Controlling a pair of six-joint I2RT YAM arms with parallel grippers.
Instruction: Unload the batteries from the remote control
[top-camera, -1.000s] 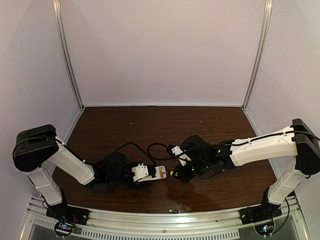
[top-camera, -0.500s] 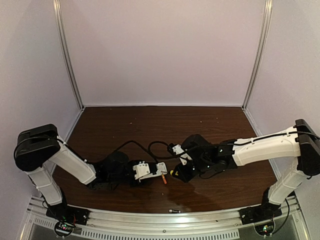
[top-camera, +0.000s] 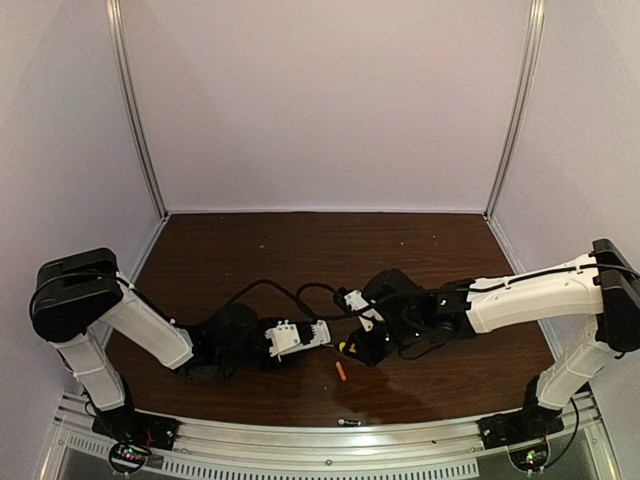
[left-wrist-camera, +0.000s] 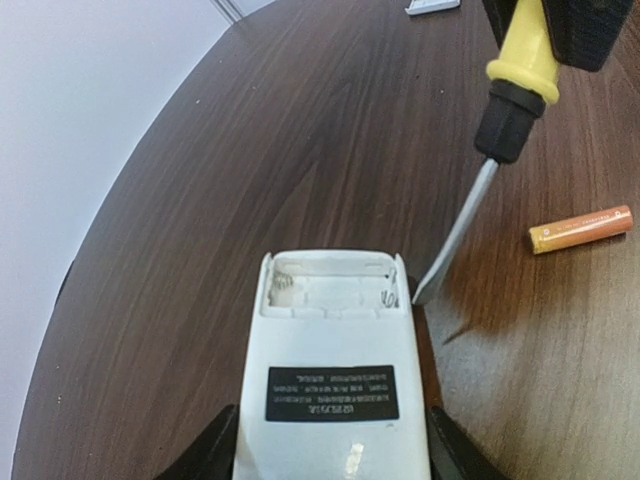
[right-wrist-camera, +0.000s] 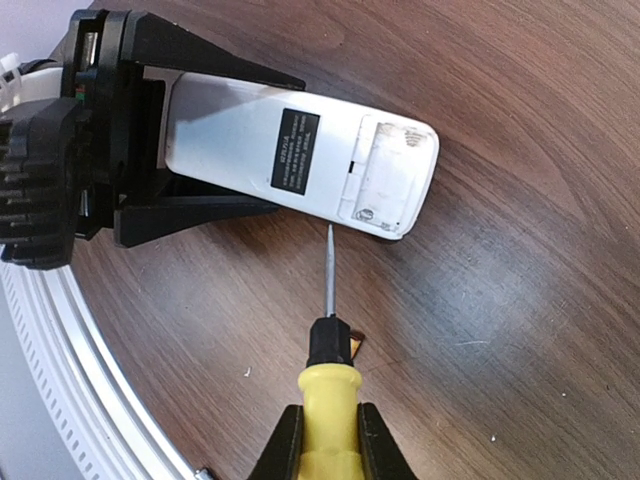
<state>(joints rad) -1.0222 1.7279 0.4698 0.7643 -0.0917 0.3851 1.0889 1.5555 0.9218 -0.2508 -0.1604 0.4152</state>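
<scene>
Dark wood tabletop: remote clamped back-up, blade at the bay's corner

Pale lilac walls (top-camera: 320, 100) box in a dark wood table (left-wrist-camera: 300, 120); the work sits near its front edge. At the centre, the left gripper (left-wrist-camera: 330, 445) is clamped across the remote control (left-wrist-camera: 335, 340), one finger on each long side, label face up. The battery bay (left-wrist-camera: 330, 290) at the free end is uncovered, and only bare springs and contacts show in it. Opposite, the right gripper (right-wrist-camera: 330, 440) is closed tight on the yellow handle of the screwdriver (right-wrist-camera: 328, 390). The shaft slants down, its tip just beside the bay's corner; whether it touches the plastic I cannot tell. Farther out, one orange battery (left-wrist-camera: 580, 228) lies loose on the wood, near the blade and apart from the remote; a second cell shows in no view. A small white cover piece (left-wrist-camera: 432, 6) lies well beyond, at the frame's edge.

By my reading the prying is done or nearly so; the step now is to confirm that the bay is empty. Doing it well means a firm clamp on the remote; a shallow blade that slides along the bay floor rather than stabbing a spring; any lever stroke made from the spring end, slowly, so a cell rolls out instead of flying. The loose battery could roll if the shaft sweeps it; lift the tool clear before swinging it away.
</scene>
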